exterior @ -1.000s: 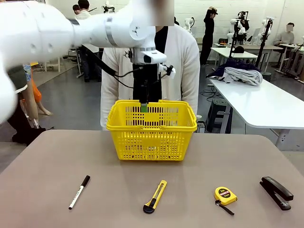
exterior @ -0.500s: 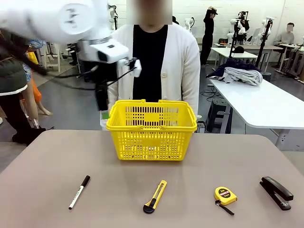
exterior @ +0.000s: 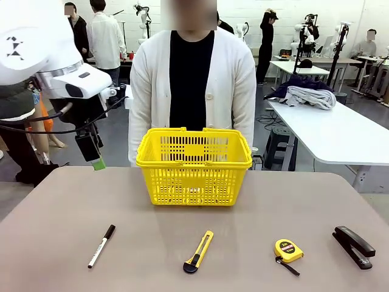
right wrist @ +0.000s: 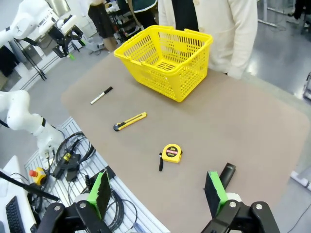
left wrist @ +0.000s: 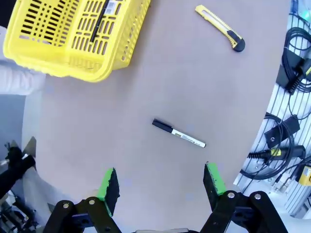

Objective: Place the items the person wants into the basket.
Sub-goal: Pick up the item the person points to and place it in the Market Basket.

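Front view: the left gripper (exterior: 96,162) hangs at the left of the frame, mid-height. The marker (exterior: 101,246) lies almost straight below it in the lower left, its long axis running bottom to top with a slight tilt and the black cap at the upper end. The basket (exterior: 193,163) stands at centre before the person (exterior: 193,79), and the stapler (exterior: 353,246) lies at lower right

Left wrist view: the left gripper (left wrist: 161,187) has its fingers wide apart with nothing between them. The marker (left wrist: 178,133) sits just above the gap, slanting from its cap at upper left down to lower right. In the basket at upper left, a slim dark pen (left wrist: 100,18) seems to lie inside

Right wrist view: the right gripper (right wrist: 158,194) is spread open and empty, with the stapler (right wrist: 226,173) just above its right-hand finger. The left arm looks better placed for the marker, the right for the stapler
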{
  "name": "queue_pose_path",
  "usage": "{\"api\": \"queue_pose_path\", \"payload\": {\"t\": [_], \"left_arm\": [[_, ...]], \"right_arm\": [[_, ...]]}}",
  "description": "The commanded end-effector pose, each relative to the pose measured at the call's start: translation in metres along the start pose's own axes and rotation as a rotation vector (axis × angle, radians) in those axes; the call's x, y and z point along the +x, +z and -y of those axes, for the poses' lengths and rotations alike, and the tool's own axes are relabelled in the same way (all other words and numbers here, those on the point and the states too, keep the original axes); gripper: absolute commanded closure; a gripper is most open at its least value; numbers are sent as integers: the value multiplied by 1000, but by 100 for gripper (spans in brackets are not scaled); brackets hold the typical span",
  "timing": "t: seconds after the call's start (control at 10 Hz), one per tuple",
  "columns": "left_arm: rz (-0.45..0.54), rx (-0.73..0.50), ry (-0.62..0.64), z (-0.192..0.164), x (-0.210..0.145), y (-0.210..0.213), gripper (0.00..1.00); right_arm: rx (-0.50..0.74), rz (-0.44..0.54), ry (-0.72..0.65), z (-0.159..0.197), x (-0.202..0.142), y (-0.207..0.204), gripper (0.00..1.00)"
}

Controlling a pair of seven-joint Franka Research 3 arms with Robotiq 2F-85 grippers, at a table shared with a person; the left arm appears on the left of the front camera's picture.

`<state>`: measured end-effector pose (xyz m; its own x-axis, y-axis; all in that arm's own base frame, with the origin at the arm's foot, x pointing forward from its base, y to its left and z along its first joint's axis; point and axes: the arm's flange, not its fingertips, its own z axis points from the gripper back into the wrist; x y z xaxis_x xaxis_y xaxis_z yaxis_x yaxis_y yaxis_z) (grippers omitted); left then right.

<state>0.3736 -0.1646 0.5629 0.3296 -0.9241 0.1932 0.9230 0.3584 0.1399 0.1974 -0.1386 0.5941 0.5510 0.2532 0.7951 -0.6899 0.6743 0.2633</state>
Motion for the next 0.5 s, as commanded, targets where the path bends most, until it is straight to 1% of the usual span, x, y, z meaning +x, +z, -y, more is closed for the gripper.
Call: {"api": "queue_pose_path", "payload": {"t": [0.0, 0.1, 0.4], "left_arm": [[61, -7, -2, -1, -9, -6, 11], [0, 0, 0, 0, 0, 0, 11], [0, 0, 0, 0, 0, 0, 11]], "right_arm": [[24, 15, 9, 0, 1, -2, 0], [24, 15, 9, 0, 1, -2, 0], [24, 15, 9, 0, 1, -2, 0]]}}
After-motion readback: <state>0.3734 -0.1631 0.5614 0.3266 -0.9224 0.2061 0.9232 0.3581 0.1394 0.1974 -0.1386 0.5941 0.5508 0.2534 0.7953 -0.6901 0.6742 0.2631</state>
